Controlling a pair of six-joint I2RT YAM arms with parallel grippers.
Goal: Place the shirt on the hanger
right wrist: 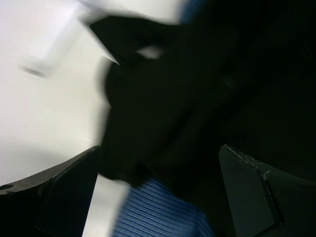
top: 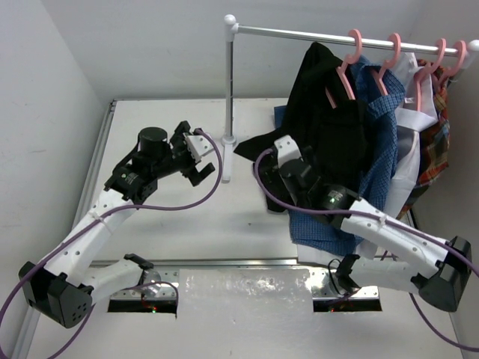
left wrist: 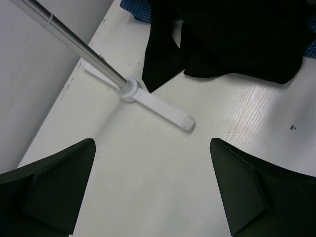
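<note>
Your shirt (top: 333, 123) is plain black, and the hanger (top: 356, 51) is salmon pink. The blue shirt (top: 382, 149) carries fine stripes. Next to it you have a white garment (top: 410, 127) and a red-orange plaid (top: 435, 142). The table (top: 165, 224) and stand (top: 230, 112) are white, the rail (top: 299, 32) silvery. The arms (top: 90, 239) are white with black joints, the cables (top: 187, 203) purple.

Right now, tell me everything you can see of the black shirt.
The black shirt is plain, soft, matte fabric, crumpled. Its top hangs bunched against the leftmost pink hanger on the rail; whether it is threaded on is unclear. Its lower part spills onto the white table, one pointed corner lying by the rack's foot. It overlaps the blue shirt beside it. The right gripper is open over its edge.
</note>
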